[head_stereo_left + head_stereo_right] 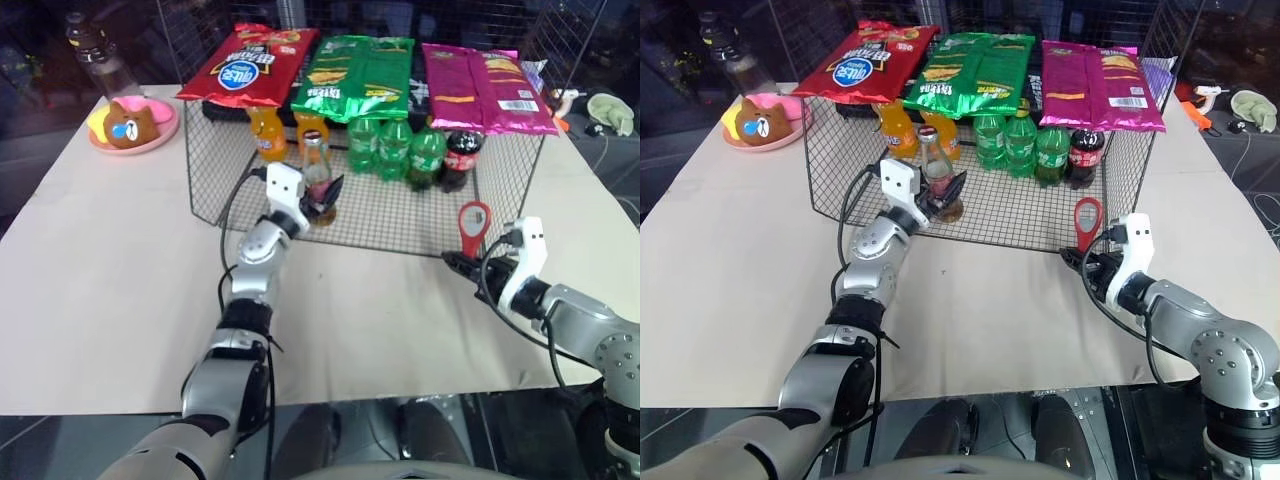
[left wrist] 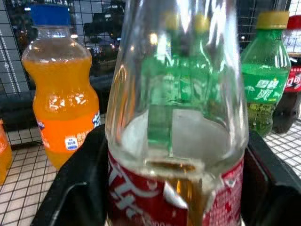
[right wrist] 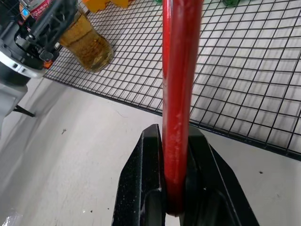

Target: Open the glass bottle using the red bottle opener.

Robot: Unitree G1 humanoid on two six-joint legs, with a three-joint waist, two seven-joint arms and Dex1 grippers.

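The glass bottle (image 1: pixel 315 152), clear with amber liquid, a red label and a silver cap, stands upright on the mesh floor at the front left of the wire basket (image 1: pixel 400 228). My left gripper (image 1: pixel 322 203) reaches into the basket, and its black fingers (image 2: pixel 70 193) are closing around the bottle (image 2: pixel 174 117) at label height. In front of the basket, to the right, my right gripper (image 1: pixel 462 262) is shut on the handle of the red bottle opener (image 1: pixel 473 225). The opener stands upright with its ring head on top (image 3: pixel 181 70).
Inside the basket, behind the glass bottle, stand orange soda bottles (image 1: pixel 266 135), green bottles (image 1: pixel 395 148) and a cola bottle (image 1: pixel 461 157). Snack bags (image 1: pixel 360 72) lie across the basket's top. A pink plate (image 1: pixel 155 135) with a bear toy sits far left.
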